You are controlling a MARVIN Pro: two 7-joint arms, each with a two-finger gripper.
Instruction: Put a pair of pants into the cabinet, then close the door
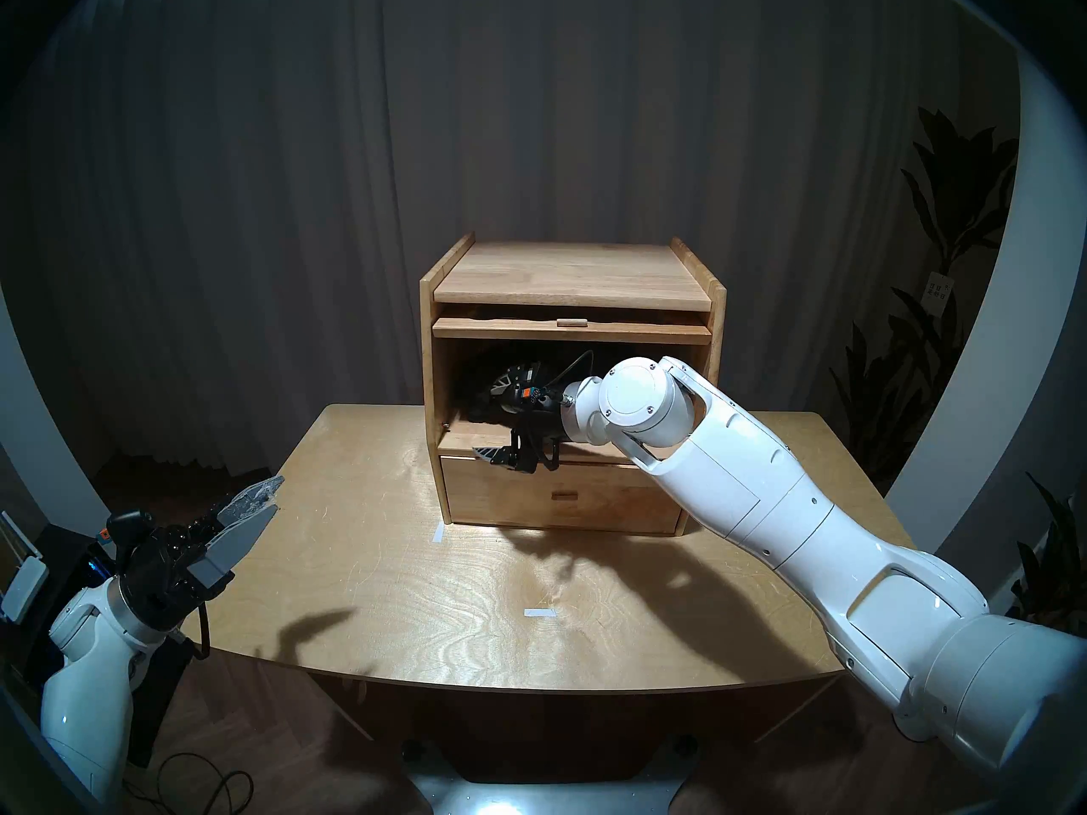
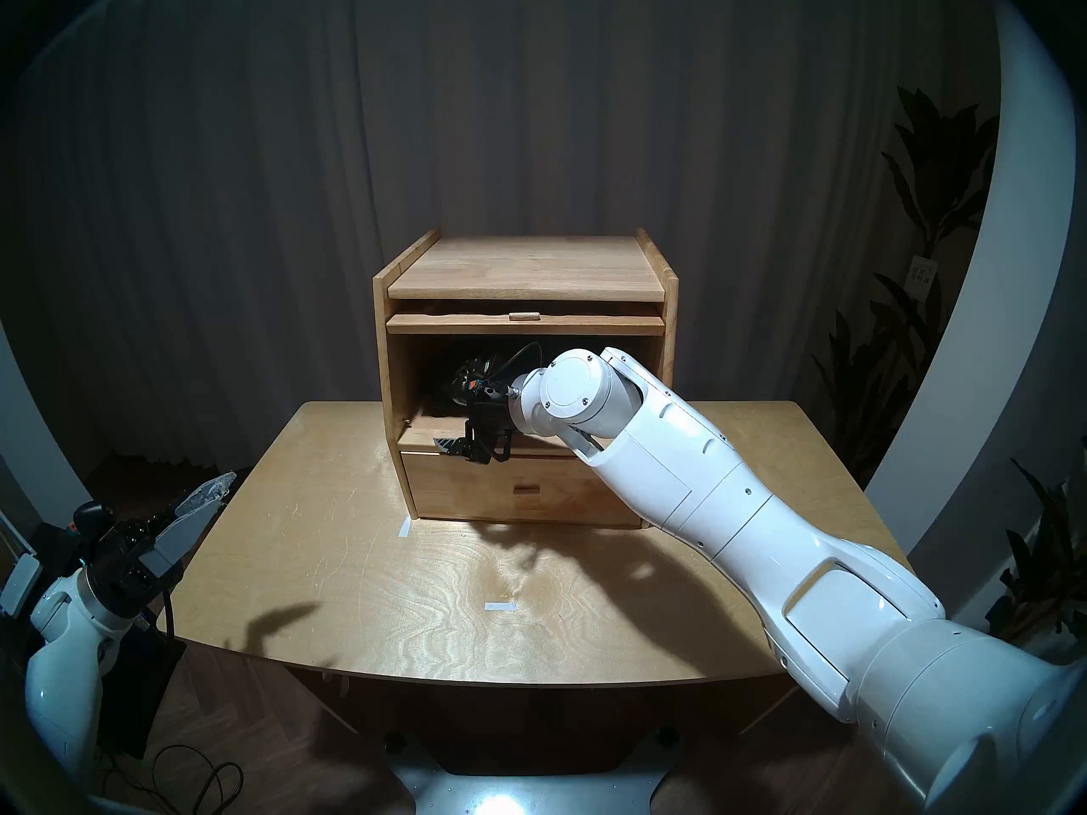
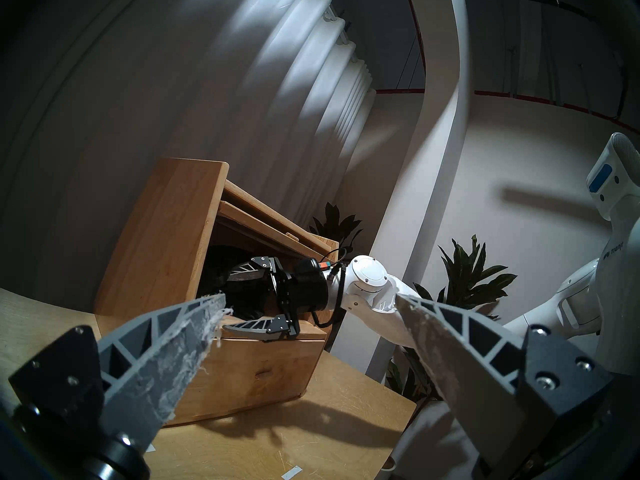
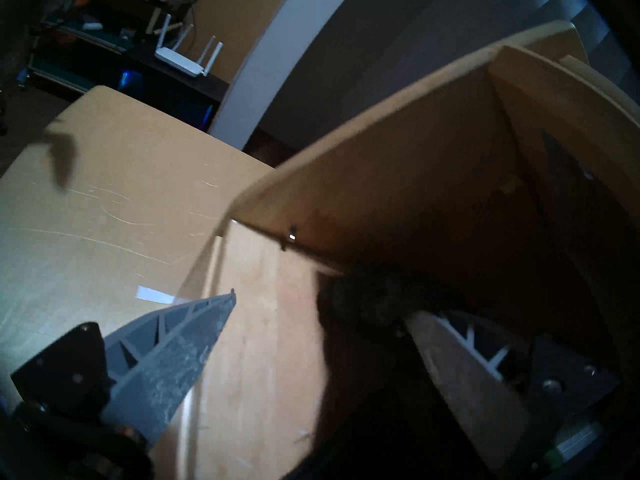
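Note:
The light-wood cabinet (image 1: 573, 278) stands at the back of the table. Its door (image 1: 647, 330) is slid in flat under the top, with only the front edge and knob (image 1: 572, 322) showing, so the upper compartment is open. The black pants (image 3: 214, 268) lie bunched inside against the left wall and also show in the right wrist view (image 4: 374, 302). My right gripper (image 1: 491, 420) is open at the compartment mouth, one finger inside by the pants and the other down at the drawer's top edge. My left gripper (image 1: 273, 495) is open and empty at the table's left edge.
The lower drawer (image 1: 564, 496) is shut. Two white tape marks (image 1: 540, 612) (image 1: 437, 533) lie on the wooden table (image 1: 364, 590). A dark curtain hangs behind, and plants (image 1: 941, 220) stand at the right. My right arm (image 1: 764, 490) spans the table's right half.

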